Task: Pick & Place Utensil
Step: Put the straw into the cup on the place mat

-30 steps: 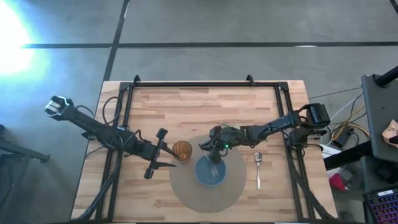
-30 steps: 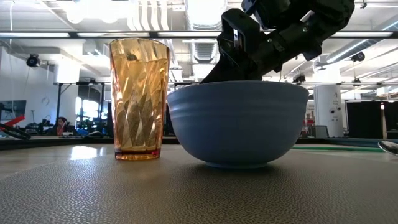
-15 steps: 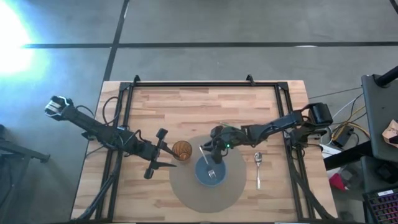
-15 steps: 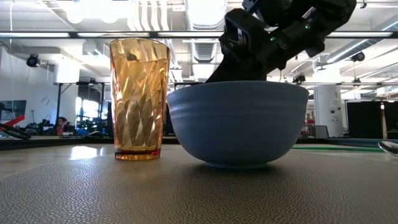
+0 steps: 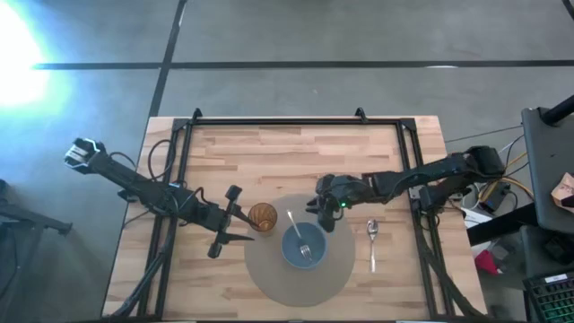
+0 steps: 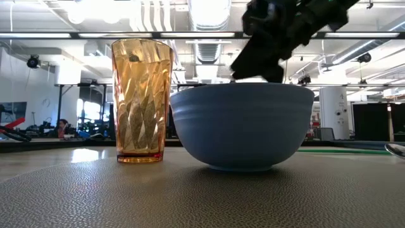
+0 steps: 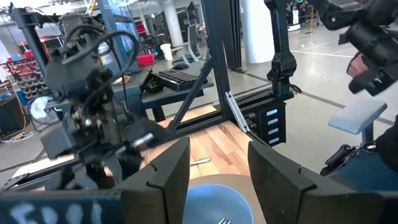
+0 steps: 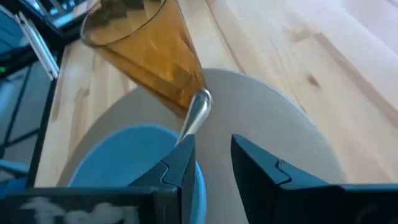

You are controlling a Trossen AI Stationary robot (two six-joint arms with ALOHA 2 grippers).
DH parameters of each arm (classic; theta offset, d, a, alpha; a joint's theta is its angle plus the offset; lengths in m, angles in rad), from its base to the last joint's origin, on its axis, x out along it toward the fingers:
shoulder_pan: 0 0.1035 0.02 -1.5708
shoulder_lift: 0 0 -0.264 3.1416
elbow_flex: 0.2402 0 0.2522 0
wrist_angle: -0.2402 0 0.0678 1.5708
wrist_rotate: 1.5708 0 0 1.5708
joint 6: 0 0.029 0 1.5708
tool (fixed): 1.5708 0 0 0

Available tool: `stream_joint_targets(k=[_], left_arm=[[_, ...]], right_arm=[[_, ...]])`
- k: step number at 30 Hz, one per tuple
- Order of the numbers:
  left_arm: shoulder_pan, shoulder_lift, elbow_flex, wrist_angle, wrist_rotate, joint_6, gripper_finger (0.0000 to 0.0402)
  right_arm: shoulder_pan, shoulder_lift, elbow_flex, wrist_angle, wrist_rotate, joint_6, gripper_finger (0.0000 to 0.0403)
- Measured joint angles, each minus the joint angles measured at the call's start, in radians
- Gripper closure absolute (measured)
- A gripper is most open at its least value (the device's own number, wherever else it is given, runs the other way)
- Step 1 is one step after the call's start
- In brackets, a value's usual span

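A fork (image 5: pixel 300 237) lies in the blue bowl (image 5: pixel 304 248), its tines down in the bottom and its handle leaning out over the bowl's far-left rim. The bowl sits near the middle of a round grey mat (image 5: pixel 269 274) at the near side of the wooden table (image 5: pixel 296 157). An amber tumbler (image 5: pixel 262 215) stands upright on the mat's far-left edge, just beside the bowl but apart from it, as the low view shows.

The right gripper (image 5: pixel 325 199) hangs just beyond the bowl's far-right rim, over the mat's far edge, its fingers a narrow gap apart and holding nothing; the fork handle's tip shows just ahead of them in the right wrist view. A spoon (image 5: pixel 373 242) lies on bare wood just off the mat's right edge, well short of the table's right rail.

The left gripper (image 5: pixel 231 222) waits left of the tumbler, close to the glass, its fingers part open and empty. The far half of the table is bare wood but for a thin green object under the right arm.
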Motion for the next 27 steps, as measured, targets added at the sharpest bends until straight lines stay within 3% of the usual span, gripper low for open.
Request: stream_joint_targets(k=[7, 16, 20, 27], left_arm=[[0.0, 0.0, 0.0, -0.001, 0.0, 0.0, 0.0235], [0.0, 0.0, 0.0, -0.001, 0.0, 0.0, 0.0235], [0.0, 0.0, 0.0, -0.001, 0.0, 0.0, 0.0235], [0.0, 0.0, 0.0, -0.001, 0.0, 0.0, 0.0235]], right_arm=[[-0.001, -0.157, 0.0, -0.183, 0.012, -0.015, 0.0308], [0.0, -0.317, 0.0, -0.463, 0.188, 0.021, 0.0278], [-0.018, -0.351, 0.0, -0.616, 0.259, 0.064, 0.0261], [-0.105, -0.327, 0.0, -0.773, 0.265, 0.063, 0.025]])
